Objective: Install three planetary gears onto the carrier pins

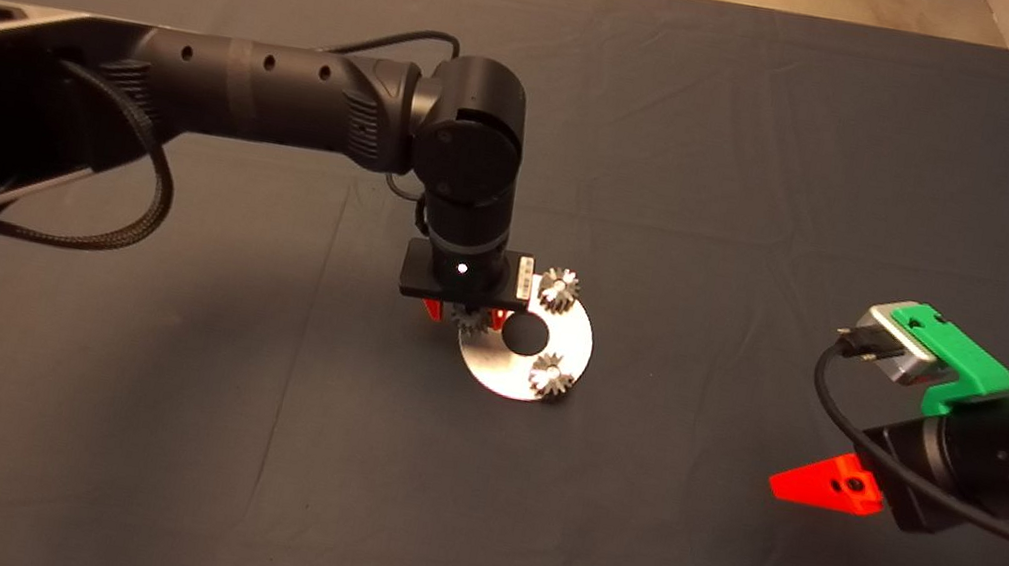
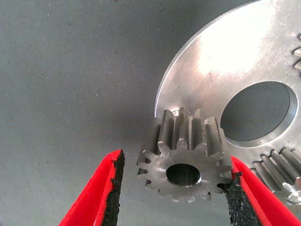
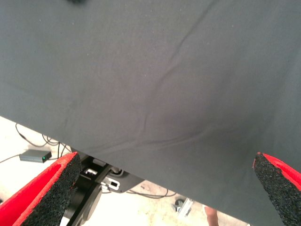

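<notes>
A silvery round disc [image 1: 506,371] with a central hole lies mid-mat. Two planetary gears [image 1: 558,288] [image 1: 552,375] sit on it, at its far edge and its near right edge. The carrier pins are mostly hidden inside the gears; one tip [image 2: 295,197] shows in a bore. A third gear [image 2: 184,160] sits at the disc's left rim [image 2: 197,70] between the fingers of my left gripper [image 1: 462,315]. One pad [image 2: 235,197] touches its teeth and the other pad [image 2: 113,183] stands clear of it, so the gripper is open. My right gripper [image 3: 164,160] hovers wide open and empty at the right.
The dark mat [image 1: 236,443] is smooth around the disc. The left arm [image 1: 271,94] stretches in from the left above the mat. Beyond the mat's edge in the right wrist view lie floor cables and a small box [image 3: 34,155].
</notes>
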You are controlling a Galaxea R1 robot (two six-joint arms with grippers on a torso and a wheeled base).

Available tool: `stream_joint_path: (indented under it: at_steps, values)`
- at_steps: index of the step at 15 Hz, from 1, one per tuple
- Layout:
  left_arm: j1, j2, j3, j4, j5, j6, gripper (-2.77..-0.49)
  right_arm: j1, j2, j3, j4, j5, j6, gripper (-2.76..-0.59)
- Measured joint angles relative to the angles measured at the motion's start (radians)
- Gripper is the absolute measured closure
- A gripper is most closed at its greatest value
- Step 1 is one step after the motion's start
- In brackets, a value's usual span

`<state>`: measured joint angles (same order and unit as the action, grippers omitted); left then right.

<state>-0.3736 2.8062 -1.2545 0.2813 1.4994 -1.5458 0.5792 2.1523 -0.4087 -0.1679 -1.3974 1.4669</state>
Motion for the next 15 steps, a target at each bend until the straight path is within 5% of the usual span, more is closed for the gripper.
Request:
stream_joint_path:
  at_steps: [6, 15]
  values:
    - [0.000, 0.025, -0.014, 0.000, -0.033, 0.019, -1.46, 0.000, 0.000, 0.000, 0.000, 0.001, 0.000, -2.73]
    - [0.001, 0.016, 0.016, -0.005, -0.026, 0.019, -1.75, 0.000, 0.000, 0.000, 0.000, 0.003, 0.000, -2.73]
